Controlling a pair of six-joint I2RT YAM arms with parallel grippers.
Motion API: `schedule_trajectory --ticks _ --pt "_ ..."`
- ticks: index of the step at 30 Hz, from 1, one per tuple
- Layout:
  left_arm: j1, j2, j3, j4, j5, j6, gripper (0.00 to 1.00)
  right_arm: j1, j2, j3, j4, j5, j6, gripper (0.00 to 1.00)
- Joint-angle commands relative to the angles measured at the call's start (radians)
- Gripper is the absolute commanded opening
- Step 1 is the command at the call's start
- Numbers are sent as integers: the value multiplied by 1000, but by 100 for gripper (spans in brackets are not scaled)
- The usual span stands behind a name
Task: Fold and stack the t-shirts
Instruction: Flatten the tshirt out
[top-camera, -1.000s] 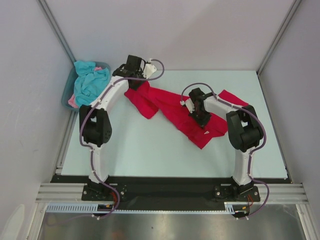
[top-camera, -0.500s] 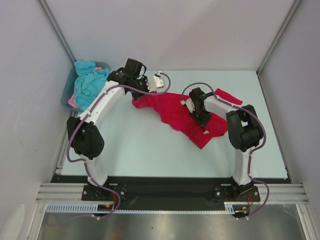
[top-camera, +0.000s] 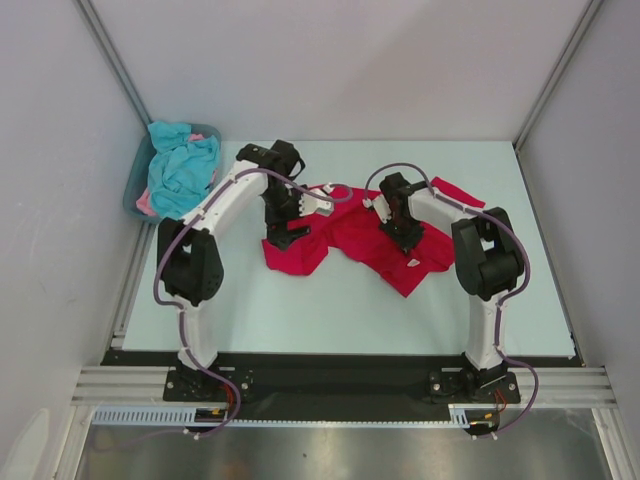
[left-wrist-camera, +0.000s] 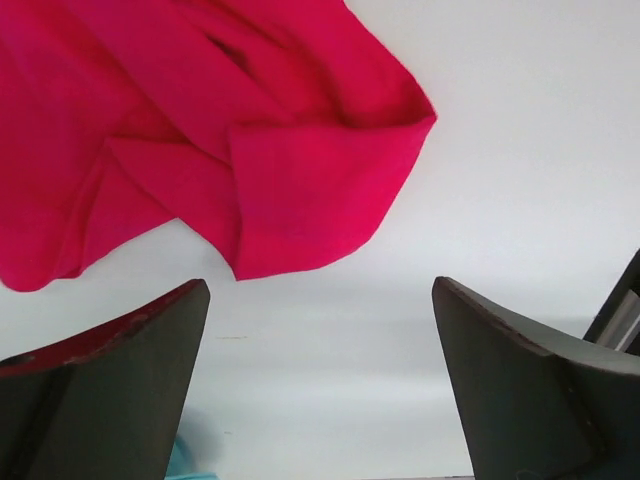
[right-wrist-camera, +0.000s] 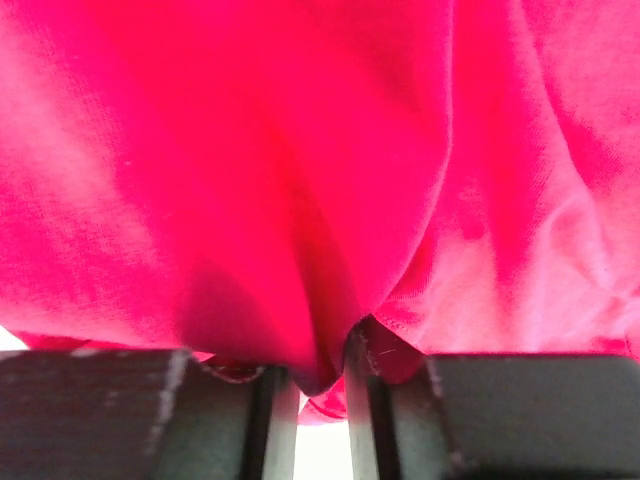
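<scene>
Across the middle of the desk (top-camera: 330, 310) lies the red t-shirt (top-camera: 350, 232), bunched and creased, its left end heaped on itself and a sleeve poking out at the far right. A second ago you had it drawn out in a long band from the far-left corner; now that stretch has gone and the cloth has gathered toward the centre.

Your left tool (top-camera: 284, 237) has swung in from beside the tub and has let go. Its wrist view shows both fingers (left-wrist-camera: 110, 390) spread wide with nothing between them, and a folded corner of the shirt on the desk just beyond.

Your right tool (top-camera: 405, 240) has hardly moved and sits on the shirt's right half. Its fingers (right-wrist-camera: 130, 410) stand slightly apart with a fold of red cloth hanging into the gap; from so close you cannot tell whether they grip it.

Both wrists cover parts of the shirt from above.

Well apart, at the far-left corner, the tub (top-camera: 133, 192) holds a turquoise t-shirt (top-camera: 185, 165) with a pink t-shirt (top-camera: 147, 205) showing under it.
</scene>
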Motion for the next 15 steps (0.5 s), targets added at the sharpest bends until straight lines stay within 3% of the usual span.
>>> schedule_trajectory --ticks 1,3,8,10,15 --pt "16 16 50 -29 38 4 100 -36 52 4 35 87 -24 27" --pt "50 42 120 45 41 -86 100 -40 52 2 37 85 -21 30" --pt "107 206 245 303 -243 -368 98 -31 63 8 42 74 -7 32" --pt "128 254 269 374 -287 -401 97 -27 65 10 43 71 -4 32" --pt "133 387 328 368 -290 -373 97 -16 57 10 45 87 -9 32"
